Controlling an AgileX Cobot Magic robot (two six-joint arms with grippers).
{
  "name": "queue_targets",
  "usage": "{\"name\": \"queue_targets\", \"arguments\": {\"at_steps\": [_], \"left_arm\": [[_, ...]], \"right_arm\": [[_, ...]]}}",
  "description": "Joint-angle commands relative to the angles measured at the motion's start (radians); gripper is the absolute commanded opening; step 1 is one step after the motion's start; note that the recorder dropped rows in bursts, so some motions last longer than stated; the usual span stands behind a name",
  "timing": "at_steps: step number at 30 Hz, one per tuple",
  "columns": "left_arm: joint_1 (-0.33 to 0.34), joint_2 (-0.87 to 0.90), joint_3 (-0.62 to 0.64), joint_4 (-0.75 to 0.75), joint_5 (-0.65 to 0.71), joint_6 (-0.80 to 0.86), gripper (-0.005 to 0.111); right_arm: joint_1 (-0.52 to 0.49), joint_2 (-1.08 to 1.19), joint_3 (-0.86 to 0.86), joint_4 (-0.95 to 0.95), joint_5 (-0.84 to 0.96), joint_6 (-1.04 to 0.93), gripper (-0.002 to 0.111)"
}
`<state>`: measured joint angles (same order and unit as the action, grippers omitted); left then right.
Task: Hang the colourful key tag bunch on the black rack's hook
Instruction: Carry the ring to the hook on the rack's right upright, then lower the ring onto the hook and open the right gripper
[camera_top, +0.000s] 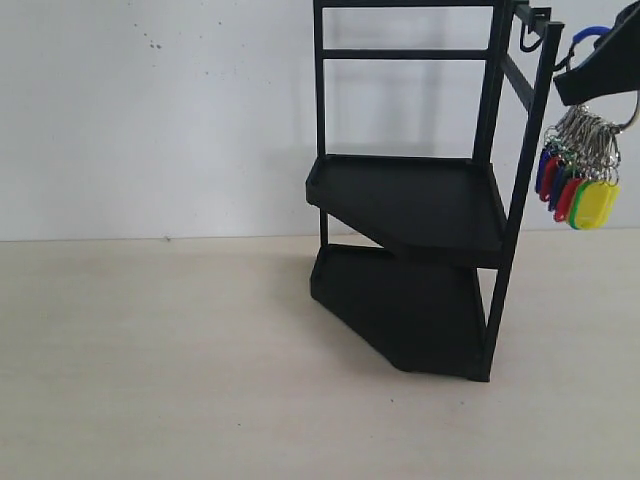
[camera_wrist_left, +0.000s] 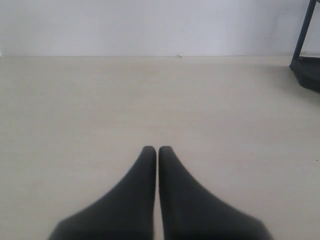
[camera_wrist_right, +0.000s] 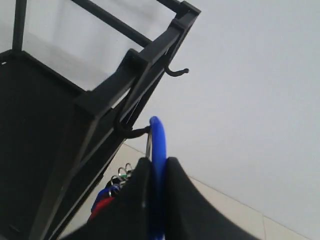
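Not hung yet. Pick-up and lift done: gripping the colourful key tag bunch (camera_top: 580, 185) (metal ring, small chains, yellow, red, blue and green plastic tags) in the right gripper (camera_wrist_right: 157, 162), pinched narrow on the ring's blue sleeve (camera_wrist_right: 158, 137)

Dangling in the air just off the upper right corner of the tall black metal-frame rack (camera_top: 410, 200), above the table's right edge and well clear of the pale tabletop (camera_top: 150, 350). As for the rack: standing near the far edge, right of centre

In the right wrist view, holding the sleeve just beside the tip of the small thin black prong hook (camera_wrist_right: 135, 131) that juts from the upright. Touching or barely apart, cannot tell which. Not over the tip, so not hooked. Well apart from the rounder curled hook (camera_wrist_right: 175, 71) higher up under the top bar

Left to do, by my read:
- raise the ring over the upturned tip
- move in and lower until seated
- let go and back away

Main risks: snagging the chains on the upright, or nudging the light frame

As for the left gripper (camera_wrist_left: 157, 149): parked low over bare table facing the far edge, pinched together with nothing between, out of the exterior view
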<state>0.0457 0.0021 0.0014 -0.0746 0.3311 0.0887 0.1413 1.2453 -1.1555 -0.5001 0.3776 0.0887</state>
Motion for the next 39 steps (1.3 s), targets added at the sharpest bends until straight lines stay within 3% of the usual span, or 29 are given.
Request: {"name": "queue_targets", "arguments": {"at_steps": [1,28,31,36,39], "left_arm": [[0.004,-0.002,-0.001,-0.009,-0.015,-0.01,0.004],[0.004,-0.002,-0.001,-0.009,-0.015,-0.01,0.004],[0.004,-0.002,-0.001,-0.009,-0.015,-0.01,0.004],[0.004,-0.002,-0.001,-0.009,-0.015,-0.01,0.004],[0.004,-0.002,-0.001,-0.009,-0.015,-0.01,0.004]], "right_arm": [[-0.002,-0.006,-0.012,0.116,0.004,-0.193,0.0],[-0.002,-0.006,-0.012,0.261,0.037,-0.191,0.001],[-0.002,-0.006,-0.012,0.274,0.037,-0.18,0.013],[-0.002,-0.006,-0.012,0.275,0.025,-0.173,0.05],[-0.002,-0.008,-0.012,0.275,0.015,-0.173,0.054]]}}
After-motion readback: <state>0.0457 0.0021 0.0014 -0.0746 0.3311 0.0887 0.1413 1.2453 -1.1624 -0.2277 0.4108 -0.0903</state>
